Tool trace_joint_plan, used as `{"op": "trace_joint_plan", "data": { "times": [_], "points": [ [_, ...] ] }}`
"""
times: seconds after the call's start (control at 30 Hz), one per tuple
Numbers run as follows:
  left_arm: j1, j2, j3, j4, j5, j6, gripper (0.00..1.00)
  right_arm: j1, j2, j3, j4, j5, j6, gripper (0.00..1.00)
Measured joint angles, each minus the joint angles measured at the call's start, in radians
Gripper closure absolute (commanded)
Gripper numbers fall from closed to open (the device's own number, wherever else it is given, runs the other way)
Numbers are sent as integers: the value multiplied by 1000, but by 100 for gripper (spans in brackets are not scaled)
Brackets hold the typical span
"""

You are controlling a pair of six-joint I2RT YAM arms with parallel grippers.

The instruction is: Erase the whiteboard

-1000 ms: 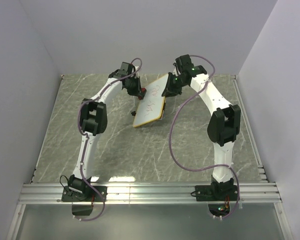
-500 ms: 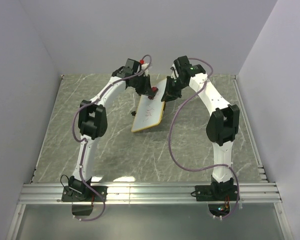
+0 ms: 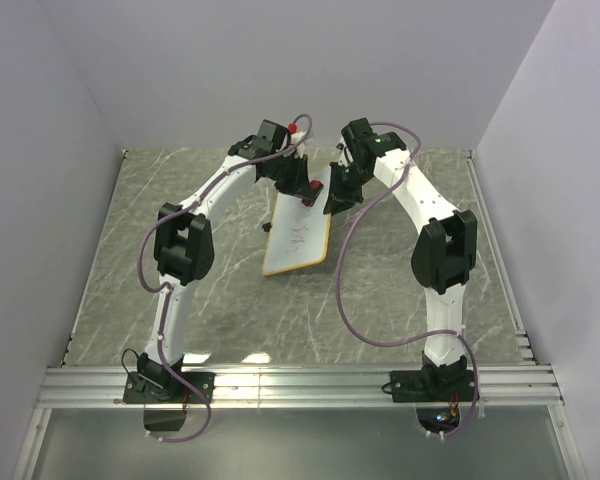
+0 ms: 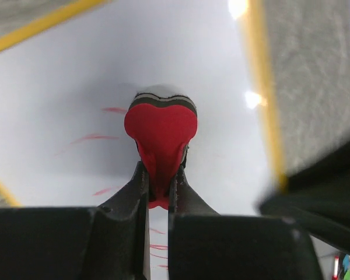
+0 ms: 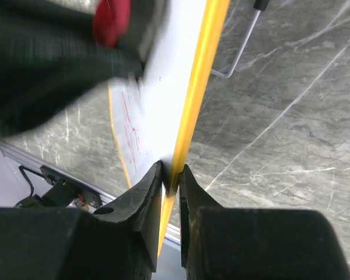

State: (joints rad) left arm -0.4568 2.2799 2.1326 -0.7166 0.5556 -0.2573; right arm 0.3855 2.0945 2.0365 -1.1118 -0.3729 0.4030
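Note:
The whiteboard (image 3: 298, 233) is white with a yellow frame and faint red scribbles, tilted up above the table at the centre back. My right gripper (image 3: 332, 203) is shut on its right frame edge (image 5: 192, 111) and holds it raised. My left gripper (image 3: 305, 190) is shut on the red-and-black eraser (image 4: 160, 125), which presses against the board's white face (image 4: 76, 87) near its upper end. Red marks (image 4: 93, 138) show to the left of the eraser and below it. The board's face also shows in the right wrist view (image 5: 163, 87), with the eraser (image 5: 112, 20) blurred at the top.
The grey marbled table (image 3: 400, 280) lies under the board. A thin wire foot (image 5: 240, 55) of the board sticks out behind it. Grey walls close in the back and sides. A metal rail (image 3: 300, 385) runs along the near edge by the arm bases.
The left gripper with the eraser has moved right and up onto the board's upper face. The board has turned steeper and narrower in view, its lower end shifted slightly down.

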Motion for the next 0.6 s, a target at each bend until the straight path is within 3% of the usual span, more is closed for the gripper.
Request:
{"op": "trace_joint_plan", "data": {
  "times": [0.33, 0.6],
  "points": [
    [123, 164, 61, -49, -179, -36, 100, 7, -8, 1, 4, -4, 19, 100],
    [82, 128, 61, -61, -217, 1, 100, 54, -26, 18, -26, 17, 18, 100]
  ]
}}
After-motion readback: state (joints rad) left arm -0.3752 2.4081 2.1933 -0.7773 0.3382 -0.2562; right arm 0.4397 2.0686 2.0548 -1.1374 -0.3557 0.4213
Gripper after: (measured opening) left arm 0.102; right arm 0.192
